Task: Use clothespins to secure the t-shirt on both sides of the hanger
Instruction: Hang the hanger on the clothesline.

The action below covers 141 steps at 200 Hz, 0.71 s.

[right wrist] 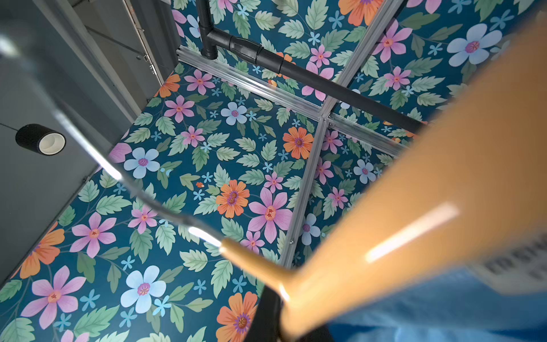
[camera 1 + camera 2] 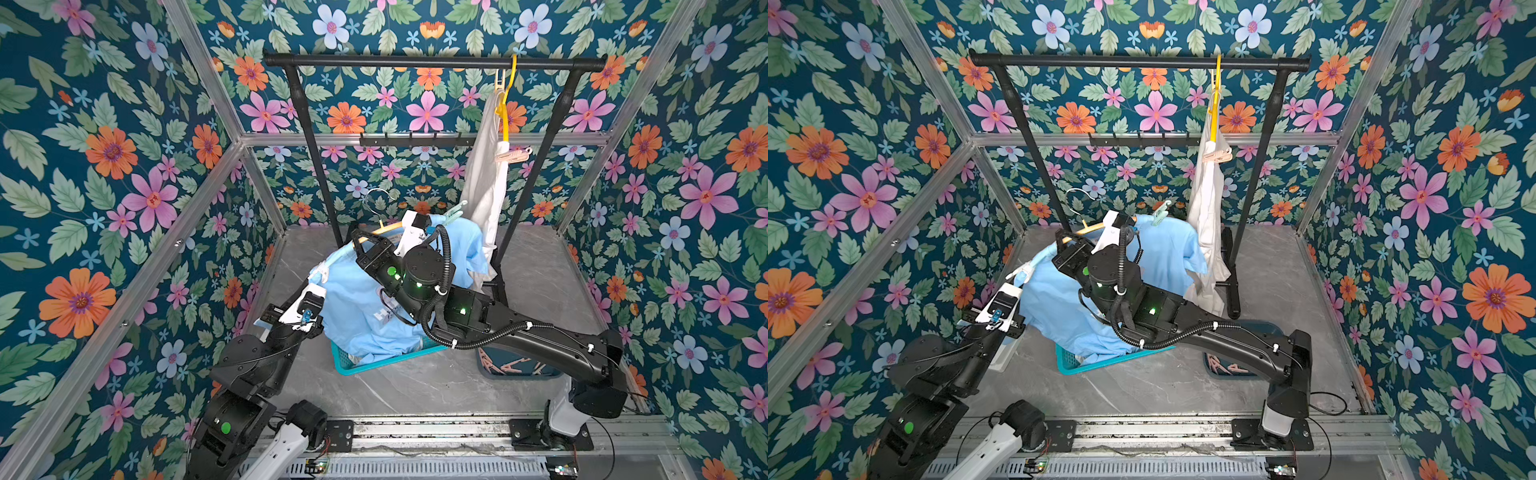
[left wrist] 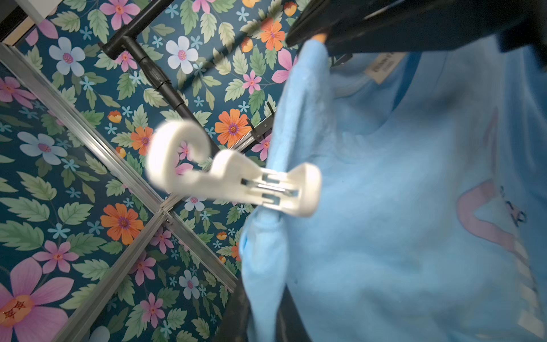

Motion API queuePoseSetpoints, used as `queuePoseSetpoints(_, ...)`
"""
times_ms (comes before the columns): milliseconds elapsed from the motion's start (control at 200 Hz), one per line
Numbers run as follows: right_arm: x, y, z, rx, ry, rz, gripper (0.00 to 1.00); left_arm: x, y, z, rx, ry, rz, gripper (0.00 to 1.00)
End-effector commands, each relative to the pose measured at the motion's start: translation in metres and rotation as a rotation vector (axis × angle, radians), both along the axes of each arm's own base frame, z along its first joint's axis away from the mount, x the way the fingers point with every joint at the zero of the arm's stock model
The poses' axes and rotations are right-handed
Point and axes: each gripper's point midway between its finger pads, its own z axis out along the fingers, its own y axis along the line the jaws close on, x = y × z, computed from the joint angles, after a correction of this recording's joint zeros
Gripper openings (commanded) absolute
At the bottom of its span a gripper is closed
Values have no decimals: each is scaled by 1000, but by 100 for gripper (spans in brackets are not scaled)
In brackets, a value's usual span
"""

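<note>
The t-shirt [image 2: 353,305] is showing pale blue with a pink print, a white clothespin [image 3: 236,177] and a pale green clothespin [image 2: 454,210] standing out on it. The wooden hanger [image 1: 414,207] is glowing tan, the basket [image 2: 345,361] is showing teal, and the wallpaper [image 2: 104,199] is blooming pink, orange and pale-blue flowers on dark teal.
</note>
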Motion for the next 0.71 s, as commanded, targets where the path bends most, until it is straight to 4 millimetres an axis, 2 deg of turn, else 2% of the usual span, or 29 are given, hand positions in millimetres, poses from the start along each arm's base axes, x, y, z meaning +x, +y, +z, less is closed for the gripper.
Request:
queuePoseSetpoints(0,3,-7,9,-66,-76,-32,0,-10,-11,9,-8,-20,-87,79)
queuePoseSetpoints(45,3,-9,11,-74,-90,-30,0,-15,-16,9,-5,-12,-131,97)
queuePoseSetpoints(65,2,-9,13,-78,-98,-24,0,-18,-19,8,-4,-7,-154,100)
queuePoseSetpoints(190,2,-12,16,-105,-121,11,0,-44,-38,8,-19,14,-327,100)
queuePoseSetpoints(255,0,-13,17,-108,-131,37,0,-57,-42,16,-72,20,-397,100)
queuePoseSetpoints(350,-4,-5,12,-168,-168,94,0,-69,-45,28,-142,41,-458,100)
queuePoseSetpoints(360,-9,-14,24,-153,-185,96,0,-70,-44,30,-152,45,-461,100)
queuePoseSetpoints(380,-13,-17,29,-157,-197,107,0,-71,-44,34,-172,54,-464,100)
queuePoseSetpoints(460,-19,-21,27,-188,-208,135,0,-74,-48,48,-216,102,-499,100)
queuePoseSetpoints(565,-28,-26,26,-214,-229,174,0,-65,-57,68,-259,195,-516,99)
queuePoseSetpoints(700,-38,-35,28,-220,-245,208,0,-48,-74,75,-236,329,-527,82)
